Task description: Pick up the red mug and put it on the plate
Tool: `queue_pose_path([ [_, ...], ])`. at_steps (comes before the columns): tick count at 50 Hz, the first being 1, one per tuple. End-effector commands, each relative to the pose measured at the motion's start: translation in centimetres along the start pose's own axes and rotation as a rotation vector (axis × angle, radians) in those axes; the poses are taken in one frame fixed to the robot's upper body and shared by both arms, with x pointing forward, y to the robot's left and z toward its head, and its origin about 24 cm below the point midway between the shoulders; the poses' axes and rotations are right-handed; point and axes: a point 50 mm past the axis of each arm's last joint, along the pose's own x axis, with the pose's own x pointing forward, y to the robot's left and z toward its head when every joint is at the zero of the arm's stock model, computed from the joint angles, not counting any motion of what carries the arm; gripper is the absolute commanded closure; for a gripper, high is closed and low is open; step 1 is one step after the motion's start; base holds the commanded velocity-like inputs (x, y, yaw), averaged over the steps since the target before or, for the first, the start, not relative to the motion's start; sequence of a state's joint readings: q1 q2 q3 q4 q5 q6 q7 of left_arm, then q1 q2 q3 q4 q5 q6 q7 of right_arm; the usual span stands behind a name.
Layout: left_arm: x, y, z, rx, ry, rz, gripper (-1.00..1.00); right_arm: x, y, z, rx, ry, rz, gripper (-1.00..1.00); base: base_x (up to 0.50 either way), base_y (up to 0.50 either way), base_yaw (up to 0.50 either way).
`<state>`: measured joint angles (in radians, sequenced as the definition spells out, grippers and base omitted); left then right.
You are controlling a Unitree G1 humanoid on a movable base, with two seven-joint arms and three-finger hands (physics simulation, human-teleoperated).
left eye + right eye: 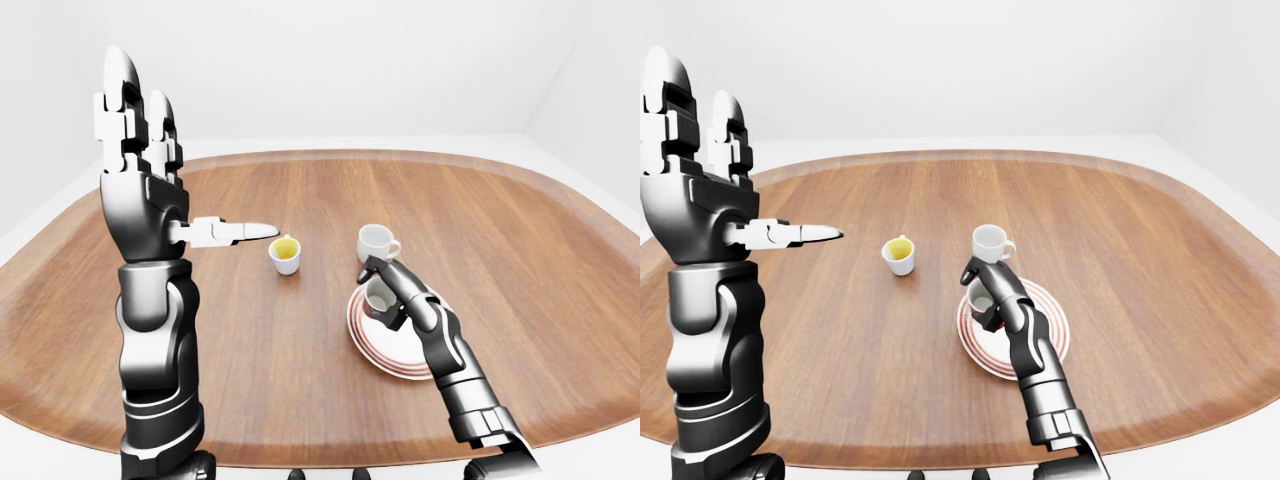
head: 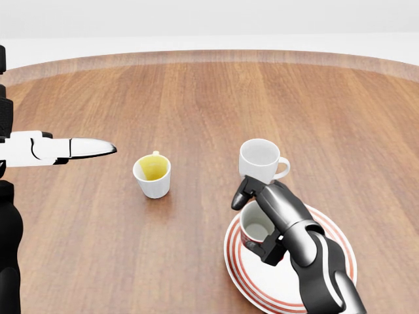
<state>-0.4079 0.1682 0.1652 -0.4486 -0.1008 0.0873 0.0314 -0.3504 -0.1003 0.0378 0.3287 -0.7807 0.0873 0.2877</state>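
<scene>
red mug point(image 2: 254, 226) gripped in the right hand point(image 2: 275, 219), over the plate point(image 2: 327, 252).
its red wall barely shows between the dark fingers; pale grey interior, mouth up. left hand point(image 1: 140, 170) raised well away, fingers spread straight, empty.

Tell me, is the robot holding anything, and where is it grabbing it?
Yes. Its right hand holds the red mug by the body, fingers wrapped round its sides, over the plate. Its left hand is open and holds nothing.
</scene>
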Motion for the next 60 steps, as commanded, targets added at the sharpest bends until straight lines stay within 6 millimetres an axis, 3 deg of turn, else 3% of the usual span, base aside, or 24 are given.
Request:
queue_pose_path([
  [1,0.0,0.0,-0.1,0.001,0.003,0.001,-1.00,-0.3,-1.0,-1.4,-0.002,0.040,-0.030,1.00,0.00,0.00,0.00],
  [37,0.1,-0.2,-0.1,0.000,0.002,-0.003,-1.00,0.5,-1.7,-7.2,0.099,0.260,-0.047,1.00,0.00,0.00,0.00],
  [60,-0.1,-0.2,-0.2,-0.001,0.009,-0.002,-1.00,0.7,-2.1,-6.8,0.102,0.244,-0.054,1.00,0.00,0.00,0.00],
])
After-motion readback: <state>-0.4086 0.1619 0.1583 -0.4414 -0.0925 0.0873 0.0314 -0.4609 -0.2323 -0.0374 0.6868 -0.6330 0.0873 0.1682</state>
